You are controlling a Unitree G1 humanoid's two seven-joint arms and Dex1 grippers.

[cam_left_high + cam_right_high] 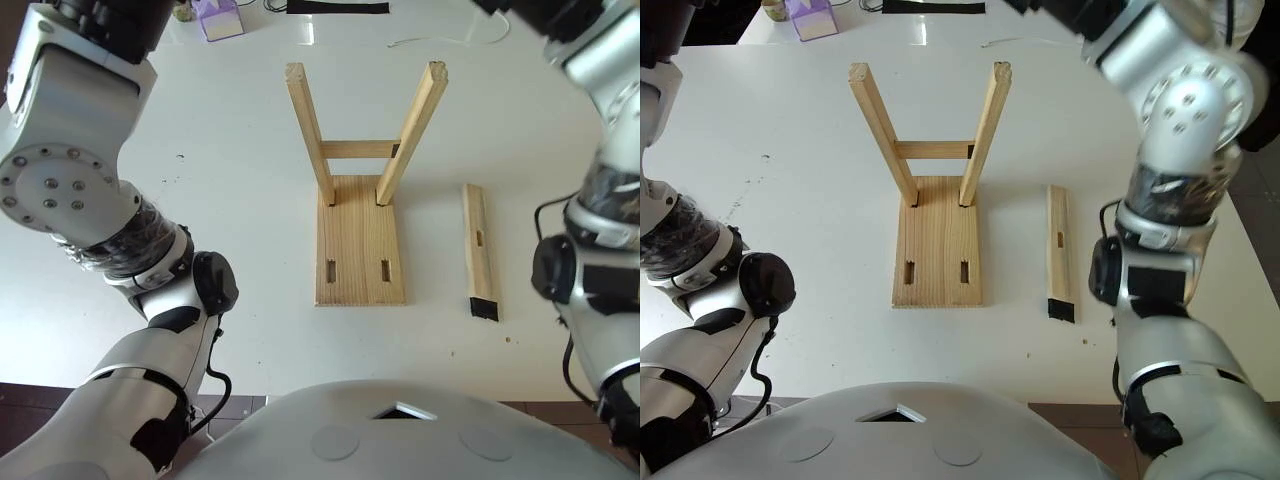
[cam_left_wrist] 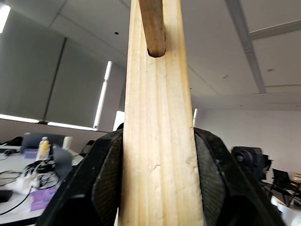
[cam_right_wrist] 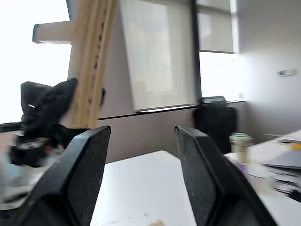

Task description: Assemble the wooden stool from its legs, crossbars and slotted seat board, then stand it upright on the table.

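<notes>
The slotted seat board [image 1: 362,245] lies flat on the white table. Two legs [image 1: 309,130] [image 1: 412,130] stand in its far slots, joined by a crossbar [image 1: 358,149]. A loose leg [image 1: 479,250] with a dark end lies to the right of the board. In the left wrist view my left gripper [image 2: 160,179] is shut on another leg [image 2: 157,117], held up in the air, with a crossbar [image 2: 154,26] stuck in its hole. My right gripper [image 3: 141,174] is open and holds nothing; beyond it hangs the held leg [image 3: 91,61] with its crossbar [image 3: 51,33].
A purple box [image 1: 218,17], a black strip [image 1: 338,7] and a white cable [image 1: 450,42] lie at the table's far edge. Bare table surface [image 1: 230,220] extends left of the board.
</notes>
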